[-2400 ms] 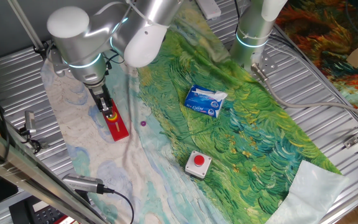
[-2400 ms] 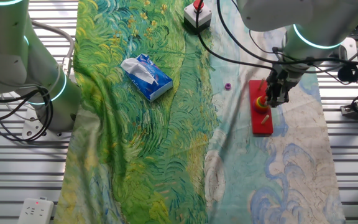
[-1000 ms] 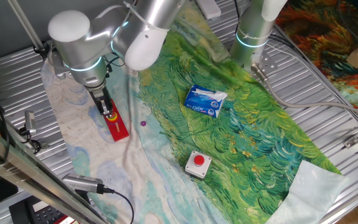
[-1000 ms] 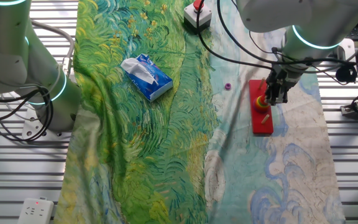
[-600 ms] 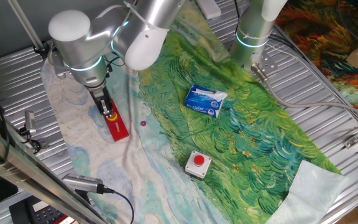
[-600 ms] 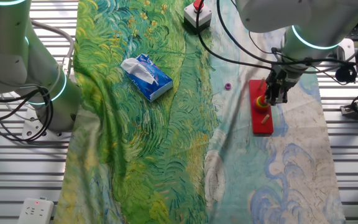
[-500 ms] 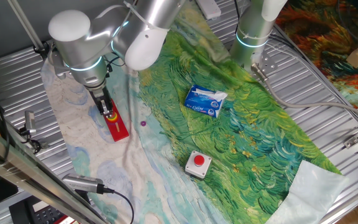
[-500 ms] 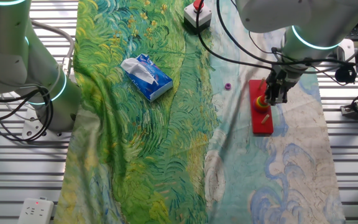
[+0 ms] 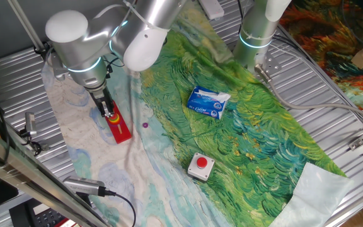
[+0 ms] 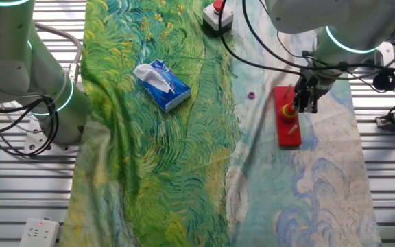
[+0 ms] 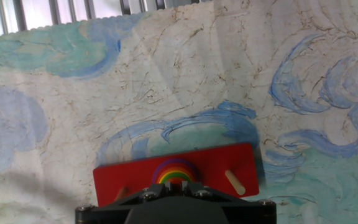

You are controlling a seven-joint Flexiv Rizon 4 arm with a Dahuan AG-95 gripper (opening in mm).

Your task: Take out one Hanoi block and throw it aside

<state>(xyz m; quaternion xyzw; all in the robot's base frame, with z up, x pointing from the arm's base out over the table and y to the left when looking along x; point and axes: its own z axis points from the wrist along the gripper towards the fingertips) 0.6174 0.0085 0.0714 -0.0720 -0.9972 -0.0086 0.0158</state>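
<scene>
The red base board (image 9: 120, 129) lies on the pale part of the cloth, also in the other fixed view (image 10: 288, 134) and the hand view (image 11: 129, 177). A rainbow stack of discs sits on its middle peg, with the tiny red Hanoi block (image 11: 175, 178) on top. My gripper (image 11: 176, 185) stands straight over the stack with its jaws drawn narrow round that top disc. It shows at the stack in the fixed views too (image 9: 110, 114) (image 10: 302, 108). A bare wooden peg (image 11: 235, 182) stands to the right of the stack.
A tiny purple piece (image 9: 145, 125) lies on the cloth near the board. A blue tissue pack (image 9: 208, 103) lies on the green cloth. A white box with a red button (image 9: 201, 166) stands nearer the front. A second arm's base (image 9: 257, 38) stands at the back.
The arm has shifted slightly, and the gripper has moved sideways a touch at the stack. The board and the other things have not moved.
</scene>
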